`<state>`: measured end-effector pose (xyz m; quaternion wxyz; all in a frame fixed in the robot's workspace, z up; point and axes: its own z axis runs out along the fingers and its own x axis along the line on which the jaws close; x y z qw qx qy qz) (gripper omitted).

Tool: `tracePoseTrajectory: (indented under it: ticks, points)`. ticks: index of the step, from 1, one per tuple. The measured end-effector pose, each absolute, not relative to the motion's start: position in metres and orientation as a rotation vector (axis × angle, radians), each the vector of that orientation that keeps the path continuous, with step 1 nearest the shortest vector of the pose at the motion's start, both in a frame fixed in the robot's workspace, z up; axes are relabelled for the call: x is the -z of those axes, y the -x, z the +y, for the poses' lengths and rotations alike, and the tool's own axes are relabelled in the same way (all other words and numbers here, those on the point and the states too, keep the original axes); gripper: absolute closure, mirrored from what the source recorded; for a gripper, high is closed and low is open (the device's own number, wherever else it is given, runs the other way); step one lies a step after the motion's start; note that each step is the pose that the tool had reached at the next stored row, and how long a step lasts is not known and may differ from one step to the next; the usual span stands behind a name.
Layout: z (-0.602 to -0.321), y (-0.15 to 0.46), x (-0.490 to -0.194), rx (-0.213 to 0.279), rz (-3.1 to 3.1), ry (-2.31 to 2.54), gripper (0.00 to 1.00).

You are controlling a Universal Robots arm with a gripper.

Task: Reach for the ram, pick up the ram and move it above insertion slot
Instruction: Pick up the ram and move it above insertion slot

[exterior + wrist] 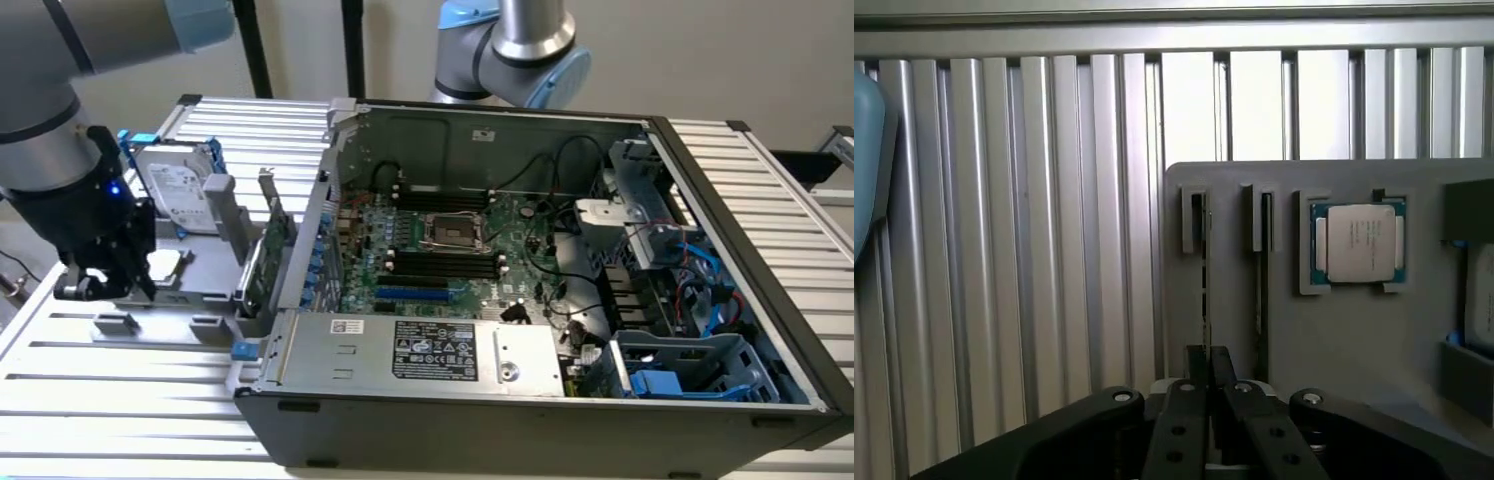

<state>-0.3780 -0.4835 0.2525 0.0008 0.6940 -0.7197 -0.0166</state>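
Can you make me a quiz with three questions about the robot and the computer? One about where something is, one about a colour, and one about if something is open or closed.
1. Where is the gripper?
A on the floor
B at the gray parts holder beside the computer case
C on a chair

2. What colour is the short slot on the motherboard?
A red
B blue
C yellow

3. How is the computer case?
A open
B closed
C upside down

Answers:
1 B, it hangs at the holder on the exterior view's left.
2 B, it is bright blue next to the black memory slots.
3 A, the motherboard shows inside.
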Motion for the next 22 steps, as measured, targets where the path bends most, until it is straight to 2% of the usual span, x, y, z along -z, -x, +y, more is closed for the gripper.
tracePoseTrajectory:
  ticks: [22]
  points:
    - [-0.484, 0.355, -0.352, 0.064, -2.149, -2.292, 0.87]
